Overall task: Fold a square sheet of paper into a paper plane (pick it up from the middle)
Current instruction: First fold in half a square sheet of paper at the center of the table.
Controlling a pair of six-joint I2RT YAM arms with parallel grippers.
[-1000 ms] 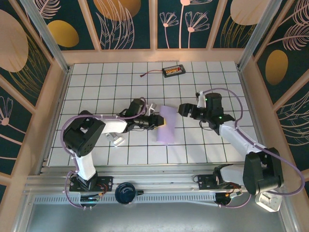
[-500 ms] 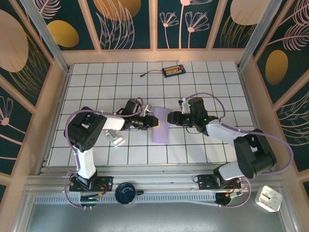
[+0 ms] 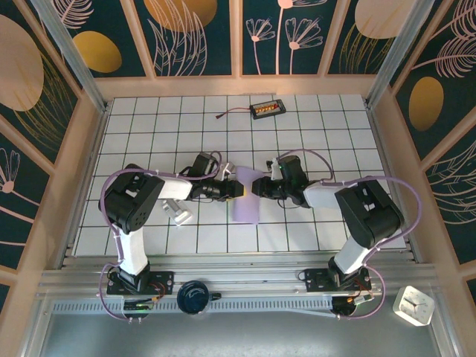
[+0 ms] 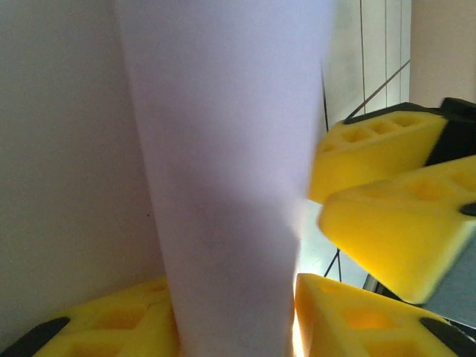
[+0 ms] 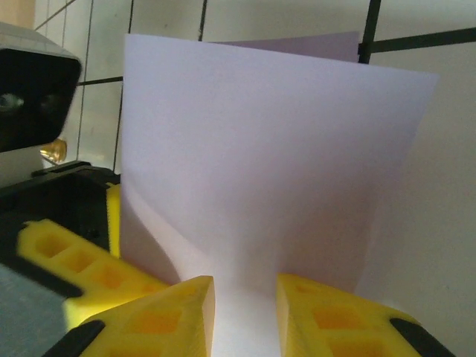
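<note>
Yellow foam fingers (image 4: 357, 320) of the left gripper (image 3: 236, 191) flank a fold of the lavender paper sheet (image 3: 245, 204), touching it on both sides; whether they pinch it cannot be told. Opposite, the right gripper (image 3: 256, 186) has its own pocketed yellow fingers (image 5: 335, 320) a narrow gap apart, with the paper bulging between them, and its grip is likewise unclear. From above, the sheet is doubled into a narrow strip at mid-table. Its long axis runs near to far, leaning slightly right at the far end, and both grippers meet it near the middle. Thin, matte and unmarked, it lies on the white tiled tabletop (image 3: 297, 134) with dark grid lines
</note>
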